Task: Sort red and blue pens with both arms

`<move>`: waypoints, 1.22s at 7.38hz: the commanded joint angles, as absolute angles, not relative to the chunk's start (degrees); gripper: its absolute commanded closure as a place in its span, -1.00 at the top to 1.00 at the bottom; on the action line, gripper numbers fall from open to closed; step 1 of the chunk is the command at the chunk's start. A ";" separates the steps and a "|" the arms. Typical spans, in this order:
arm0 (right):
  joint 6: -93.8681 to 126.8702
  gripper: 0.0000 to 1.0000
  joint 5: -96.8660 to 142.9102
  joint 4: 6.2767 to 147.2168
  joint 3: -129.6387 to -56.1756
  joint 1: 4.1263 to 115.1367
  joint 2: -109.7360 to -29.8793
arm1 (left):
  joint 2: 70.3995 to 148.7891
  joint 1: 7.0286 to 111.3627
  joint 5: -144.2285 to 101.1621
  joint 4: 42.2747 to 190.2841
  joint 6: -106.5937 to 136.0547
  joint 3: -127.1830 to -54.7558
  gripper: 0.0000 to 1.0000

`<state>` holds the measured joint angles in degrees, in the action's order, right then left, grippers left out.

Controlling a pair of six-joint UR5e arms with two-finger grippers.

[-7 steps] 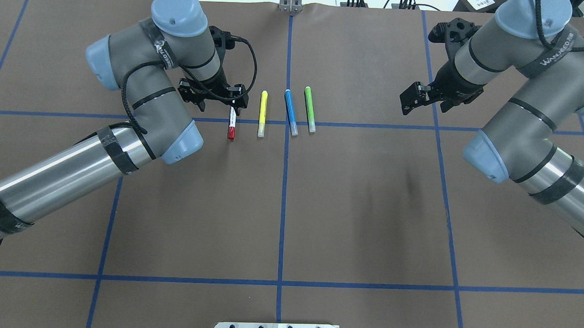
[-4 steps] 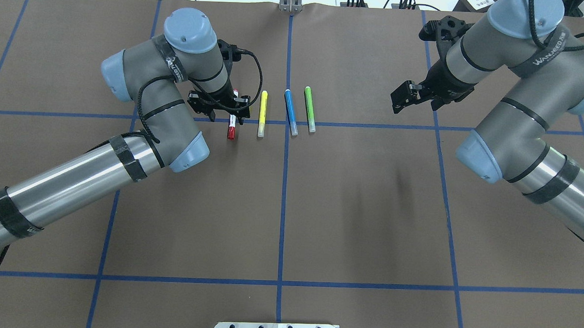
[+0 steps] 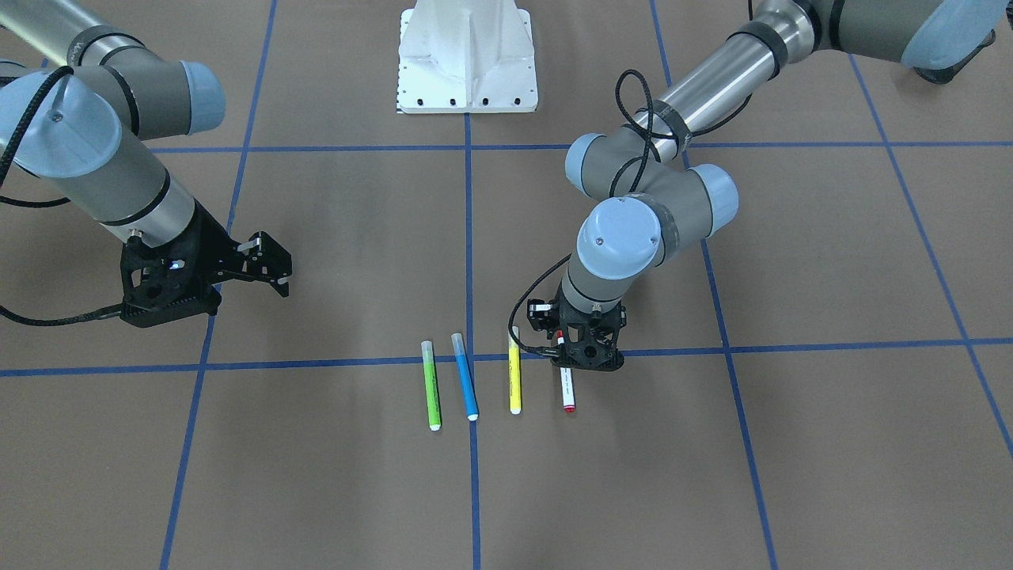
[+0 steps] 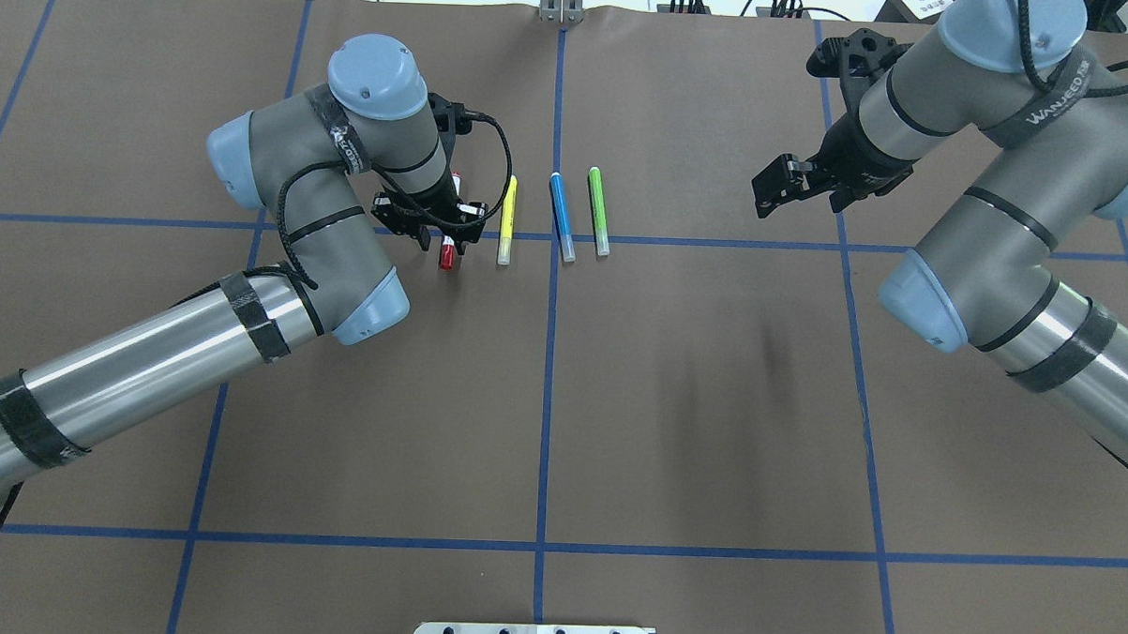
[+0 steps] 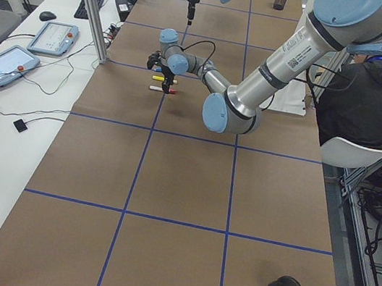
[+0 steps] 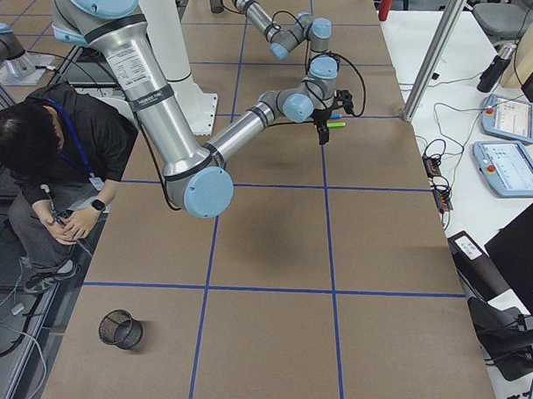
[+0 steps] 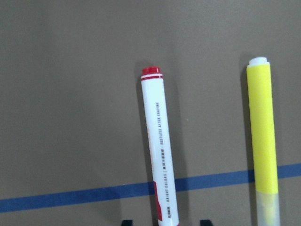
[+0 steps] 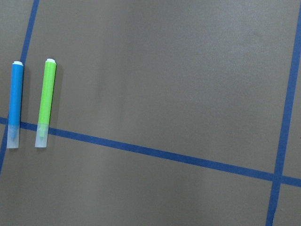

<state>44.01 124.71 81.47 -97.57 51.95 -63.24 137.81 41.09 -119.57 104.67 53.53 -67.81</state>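
Left gripper spread, straddling red pen, not clenched. Best: centre on barrel, descend straight, close clear of yellow marker. Right gripper parted, empty, well apart from blue pen.

Robotics lab: gridded table, teach pendants.

My right arm reaches across the brown table; 1 person crouches alongside; 1 mesh cup stands on it.

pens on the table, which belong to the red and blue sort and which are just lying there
For the job:
red pen
blue pen

Just lying about:
yellow marker
green marker
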 commanded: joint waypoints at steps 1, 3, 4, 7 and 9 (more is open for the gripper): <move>44.03 1.00 124.72 81.47 -97.56 51.94 -63.19 | 137.81 40.96 -119.53 104.68 53.61 -67.68 -0.05; 44.03 1.00 124.72 81.47 -97.56 51.94 -63.28 | 137.81 40.52 -119.53 104.68 53.61 -67.68 -0.07; 44.03 1.00 124.72 81.39 -97.56 51.94 -63.28 | 137.81 40.52 -119.53 104.68 53.61 -67.68 -0.07; 44.03 1.00 124.80 81.39 -97.56 51.94 -63.28 | 137.73 39.99 -119.53 104.59 53.61 -67.68 -0.70; 44.12 1.00 124.80 81.39 -97.56 51.94 -63.19 | 137.55 40.08 -119.62 104.33 53.43 -69.24 -1.00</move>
<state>44.09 124.80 81.43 -97.56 51.94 -63.23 137.68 40.05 -119.55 104.53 53.40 -68.15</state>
